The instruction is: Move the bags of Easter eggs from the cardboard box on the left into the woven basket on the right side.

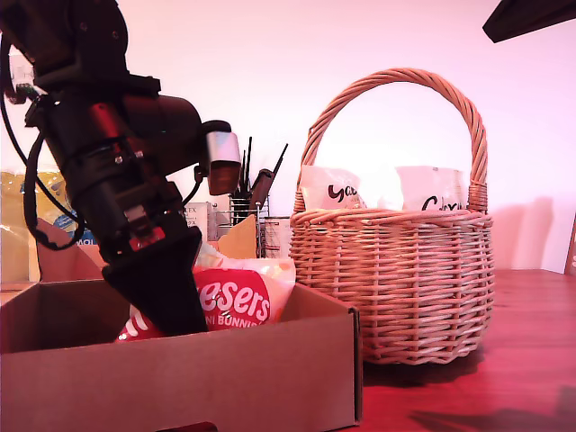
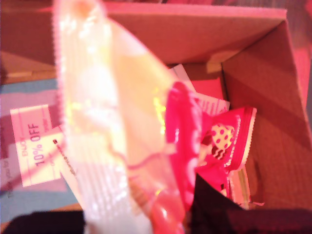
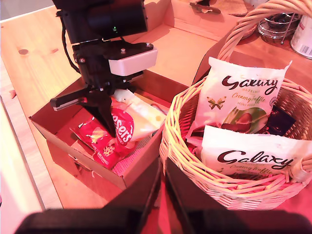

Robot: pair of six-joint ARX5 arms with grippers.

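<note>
Gripping a Maltesers bag (image 1: 241,300) inside the cardboard box (image 1: 180,378), my first hand (image 3: 105,127) is closed on it. My second hand (image 3: 158,195), nearly shut and empty, hovers beside the woven basket (image 3: 195,165) holding two Galaxy bags (image 3: 241,97).

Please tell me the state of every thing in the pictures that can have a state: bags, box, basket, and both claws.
Maltesers bag: gripped, upright in the box.
Cardboard box: open, flaps up.
Woven basket: upright, holding bags.
Two Galaxy bags: standing in the basket.
My first claw: shut on the Maltesers bag.
My second claw: held above the basket rim, looks nearly shut, empty.
</note>
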